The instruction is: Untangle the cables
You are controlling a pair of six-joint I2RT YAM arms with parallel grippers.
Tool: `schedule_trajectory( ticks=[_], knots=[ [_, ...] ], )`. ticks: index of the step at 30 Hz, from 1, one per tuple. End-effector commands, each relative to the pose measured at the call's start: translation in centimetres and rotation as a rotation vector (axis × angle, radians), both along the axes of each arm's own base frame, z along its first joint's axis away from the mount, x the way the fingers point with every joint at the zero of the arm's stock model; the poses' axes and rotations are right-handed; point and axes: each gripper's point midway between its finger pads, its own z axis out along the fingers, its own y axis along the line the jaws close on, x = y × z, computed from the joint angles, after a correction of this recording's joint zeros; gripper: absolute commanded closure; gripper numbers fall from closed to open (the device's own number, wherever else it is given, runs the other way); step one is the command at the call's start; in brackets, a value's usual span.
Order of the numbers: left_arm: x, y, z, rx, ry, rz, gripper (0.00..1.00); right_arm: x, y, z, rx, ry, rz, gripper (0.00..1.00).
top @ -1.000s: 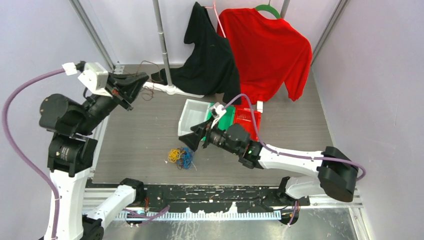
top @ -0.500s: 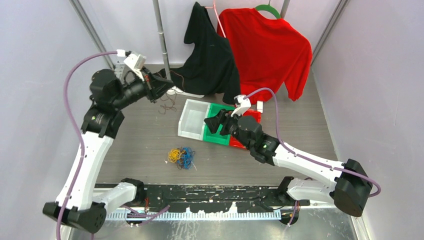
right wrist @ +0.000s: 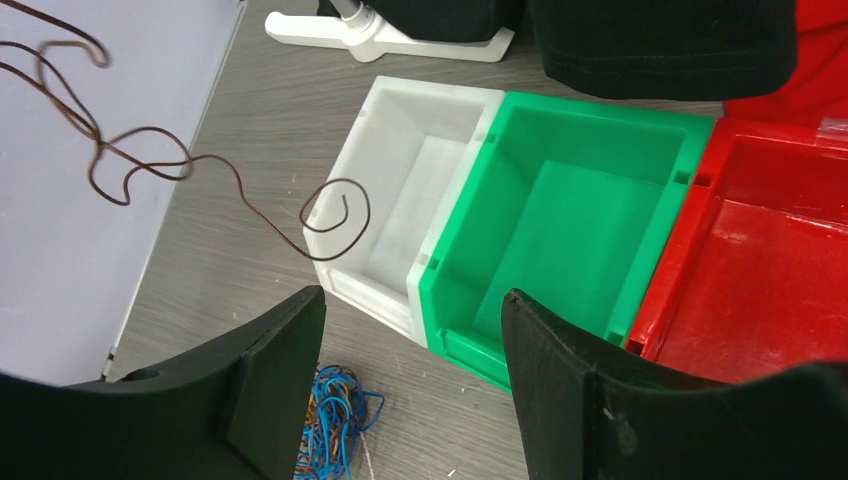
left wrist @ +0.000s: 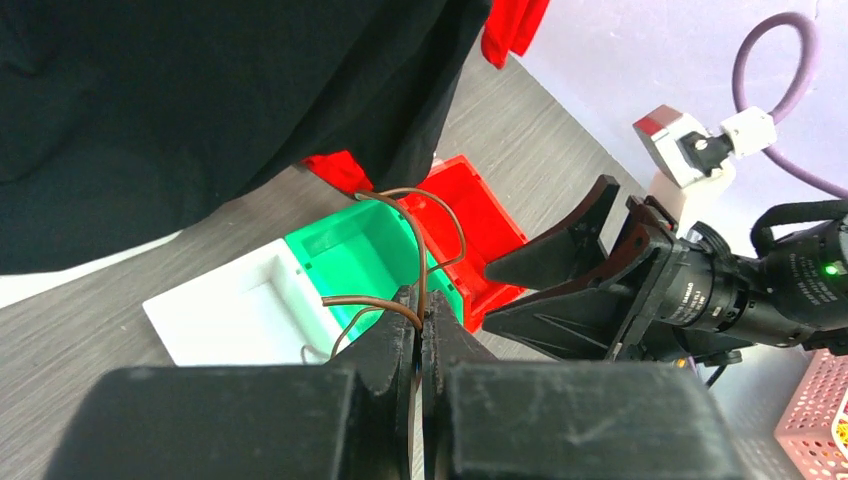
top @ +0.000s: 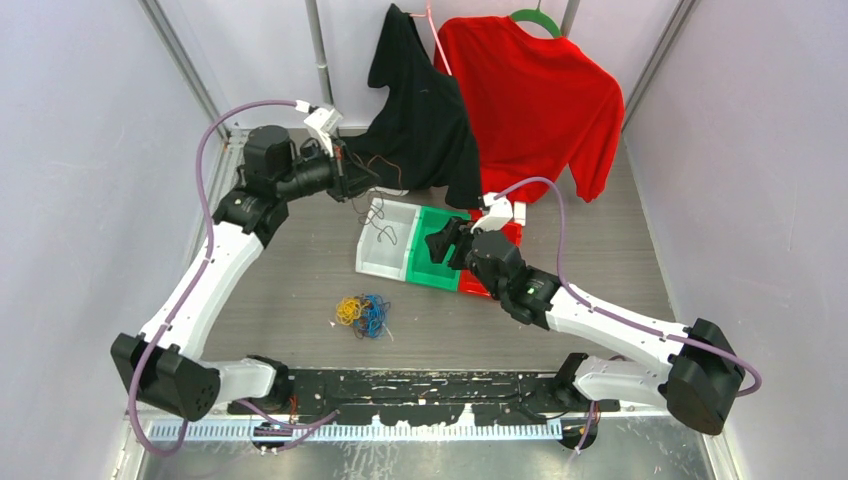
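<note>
Left tool (left wrist: 421,325) tight on brown cable (left wrist: 360,299) above white bin's rim (right wrist: 350,150)

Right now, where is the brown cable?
The brown cable is pinched in the left tool, far and left of centre in the top view, dangling over the white bin.
</note>
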Motion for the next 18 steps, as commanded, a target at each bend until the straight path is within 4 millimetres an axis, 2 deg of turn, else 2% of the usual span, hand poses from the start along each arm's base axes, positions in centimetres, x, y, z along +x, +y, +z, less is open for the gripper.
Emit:
schedule_trajectory(
  ticks=[1,6,15,16,18],
  knots=[
    [1.8,-1.2,-1.2,0.018,-0.016,-0.014,1.0,0.8,-0.3,2.8,0.064,-0.044,-0.05,0.3],
    [3.1,-1.3,-4.4,0.08,0.0,-0.01,1.0,0.8,-0.6,2.9,0.064,-0.047,-0.054,0.3],
    [4.3,-1.0,-11.6,0.239,0.07,-0.027,1.0,1.1,-1.3,2.9,0.065,-0.057,-0.063,0.3],
    [4.5,-0.8,-12.4,0.262,0.076,-0.022,0.97,1.2,-1.5,3.0,0.066,-0.058,-0.065,0.3],
    [4.6,-0.5,-13.9,0.305,0.099,-0.015,0.82,1.3,-1.7,3.2,0.068,-0.062,-0.067,0.3]
  ],
)
